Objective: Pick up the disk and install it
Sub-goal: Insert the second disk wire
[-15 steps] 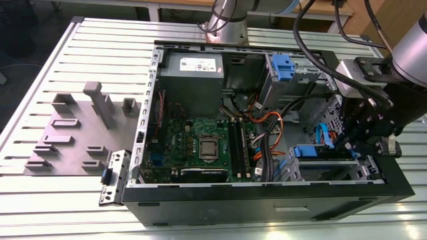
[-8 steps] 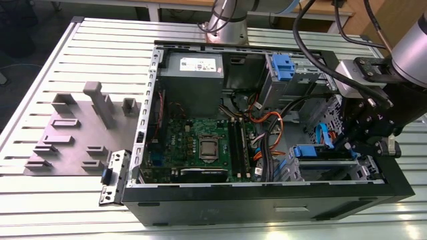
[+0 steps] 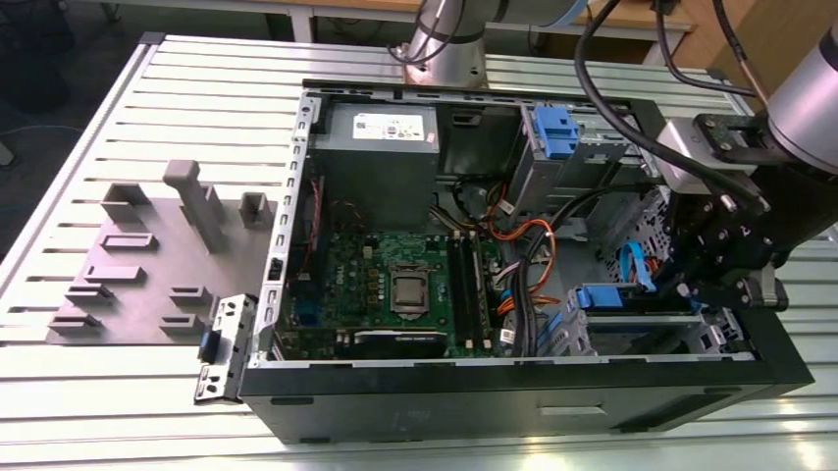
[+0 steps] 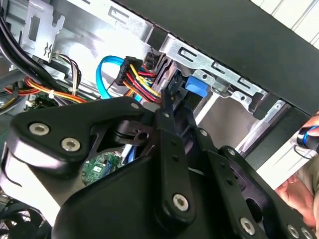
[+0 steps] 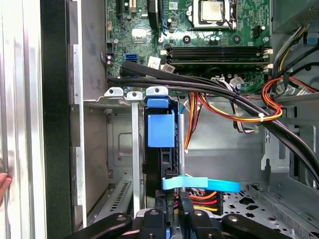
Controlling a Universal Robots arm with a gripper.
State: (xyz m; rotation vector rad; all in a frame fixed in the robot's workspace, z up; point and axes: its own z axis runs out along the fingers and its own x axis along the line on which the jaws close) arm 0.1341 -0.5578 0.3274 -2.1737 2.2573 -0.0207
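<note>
Jaws [image 5: 169, 206] of matte black plastic reach down into the drive cage at the front corner of the open computer case [image 3: 524, 392], and their two slim fingers [image 5: 185, 209] sit close together around the edge of the disk [image 5: 160, 149], though I cannot tell whether they actually grip it. That disk stands on edge in a slot of the silver sheet-metal cage [image 5: 119, 149], straight ahead of the jaws, its blue plastic bracket squared and glossy at the top. Just beside the jaws, a flat light-blue ribbon cable [image 5: 199, 183] crosses over a bundle of red, yellow and black wires. Beyond the disk lies the green motherboard [image 5: 199, 30]. Underneath, the ribbed aluminium desk [image 3: 131, 147] carries everything.
</note>
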